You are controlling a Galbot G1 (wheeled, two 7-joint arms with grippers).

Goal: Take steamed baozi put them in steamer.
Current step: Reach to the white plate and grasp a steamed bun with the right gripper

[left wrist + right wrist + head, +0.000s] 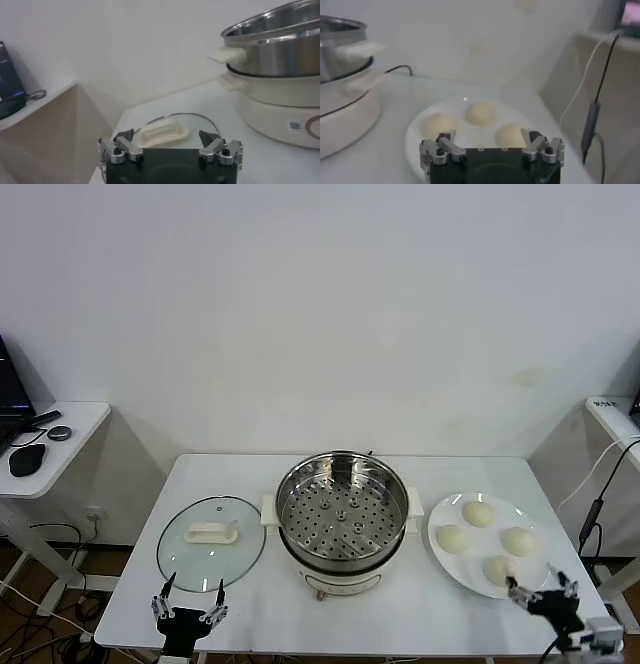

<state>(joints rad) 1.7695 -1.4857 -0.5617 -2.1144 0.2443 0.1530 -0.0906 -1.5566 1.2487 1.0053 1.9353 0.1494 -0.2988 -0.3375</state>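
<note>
The steamer [343, 519] is a shiny steel pot with a perforated tray, standing open at the table's middle. Four cream-white baozi lie on a white plate [447, 569] to its right: one at the back [478, 513], one at the left [452, 538], one at the right [517, 540], one at the front [498, 569]. My right gripper [541, 589] is open and empty, just in front of the plate's near right rim. In the right wrist view it [489, 134] faces three baozi [480, 113]. My left gripper [190, 594] is open and empty near the table's front left edge.
A round glass lid [211, 541] with a white handle lies flat left of the steamer, just ahead of my left gripper [167, 135]. A side table [60, 434] with a mouse stands far left. A cable [590, 514] hangs off the table's right side.
</note>
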